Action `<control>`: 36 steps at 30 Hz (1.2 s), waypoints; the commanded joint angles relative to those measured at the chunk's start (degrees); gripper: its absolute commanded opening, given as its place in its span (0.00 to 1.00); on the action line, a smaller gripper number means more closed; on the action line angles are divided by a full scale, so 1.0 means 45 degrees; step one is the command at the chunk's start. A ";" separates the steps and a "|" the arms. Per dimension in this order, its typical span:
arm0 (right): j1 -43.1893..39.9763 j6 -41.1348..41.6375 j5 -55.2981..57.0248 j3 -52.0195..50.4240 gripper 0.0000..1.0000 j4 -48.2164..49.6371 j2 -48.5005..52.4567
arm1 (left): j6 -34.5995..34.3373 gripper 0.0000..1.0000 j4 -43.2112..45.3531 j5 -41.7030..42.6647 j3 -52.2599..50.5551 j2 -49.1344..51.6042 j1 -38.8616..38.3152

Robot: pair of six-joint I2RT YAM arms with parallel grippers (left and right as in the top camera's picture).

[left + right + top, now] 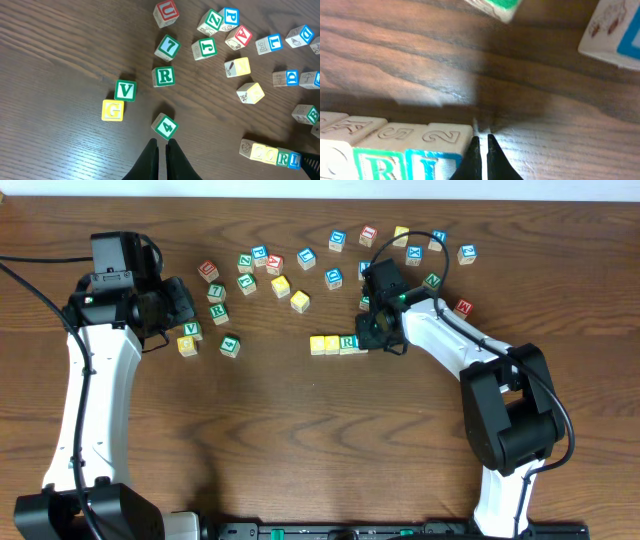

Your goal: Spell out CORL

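Observation:
Four cubes stand in a row at mid-table: two yellow-topped cubes (318, 344) (333, 343), then a green R (348, 342). The blue L (432, 167) ends the row on the right and is mostly hidden under my right gripper in the overhead view. In the left wrist view the row reads yellow (260, 152), yellow (272, 155), R (283, 158), L (294, 160). My right gripper (482, 137) (372, 338) is shut and empty, low at the table against the L cube's right side. My left gripper (161, 142) (183, 302) is shut and empty at the far left.
Several loose letter cubes lie across the back of the table (335, 277). Near my left gripper are a green 4 (165, 126), a green V (125, 91), a yellow G (112, 110) and another green R (164, 76). A red cube (463, 307) sits at the right.

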 commanded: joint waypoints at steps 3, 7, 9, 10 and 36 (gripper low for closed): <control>-0.0039 0.0345 0.0772 0.1069 0.02 -0.0826 0.0029 | 0.0223 0.08 -0.0024 -0.0087 -0.0117 0.0024 -0.0005; -0.0039 0.0330 0.1054 0.2147 0.04 -0.1724 0.0029 | 0.0223 0.08 -0.0024 -0.0087 -0.0117 0.0024 -0.0005; -0.0063 0.0384 0.1069 0.2637 0.05 -0.2147 0.0029 | 0.0223 0.08 -0.0053 -0.0078 -0.0117 0.0024 -0.0010; -0.0102 0.0495 0.1064 0.2812 0.05 -0.2322 0.0029 | 0.0219 0.08 -0.0078 -0.0078 -0.0117 0.0024 -0.0034; 0.1919 0.1870 -0.0937 0.3036 0.01 0.1054 0.1010 | 0.0223 0.07 0.0160 -0.0083 -0.0141 0.0806 0.0058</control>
